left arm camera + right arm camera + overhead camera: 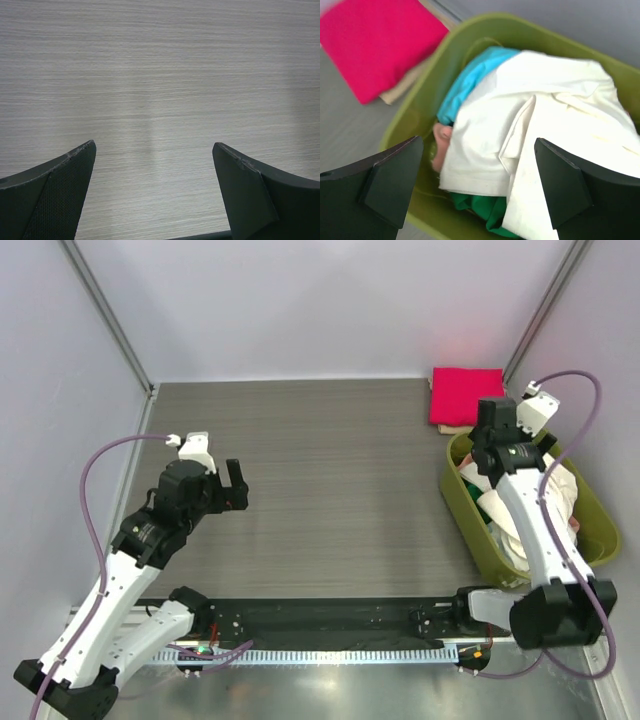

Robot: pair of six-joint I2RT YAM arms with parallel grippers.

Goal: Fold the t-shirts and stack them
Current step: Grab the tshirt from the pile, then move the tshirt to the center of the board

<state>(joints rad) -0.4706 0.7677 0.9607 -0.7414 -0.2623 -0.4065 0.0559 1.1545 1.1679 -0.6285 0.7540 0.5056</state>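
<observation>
Both jaws released, gripping nothing.
Right jaws above olive basket: cream t-shirt piled over turquoise t-shirt, green t-shirt; folded magenta t-shirt on worktop beside basket; left jaws above worktop.

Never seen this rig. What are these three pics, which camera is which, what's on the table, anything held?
Two robot arms are bolted at the near edge of a table. The wide picture comes from a fixed camera above and behind them. The other two come from wrist cameras, so the dark shapes in them are each arm's own fingers. The left gripper is open over the table, holding nothing. The right gripper is open, also empty, above an olive-green basket of loose shirts: a cream-white shirt on top, a turquoise shirt, a green shirt and a salmon pink shirt showing around it. Beyond the basket a folded magenta-red shirt lies on a cream folded piece.
</observation>
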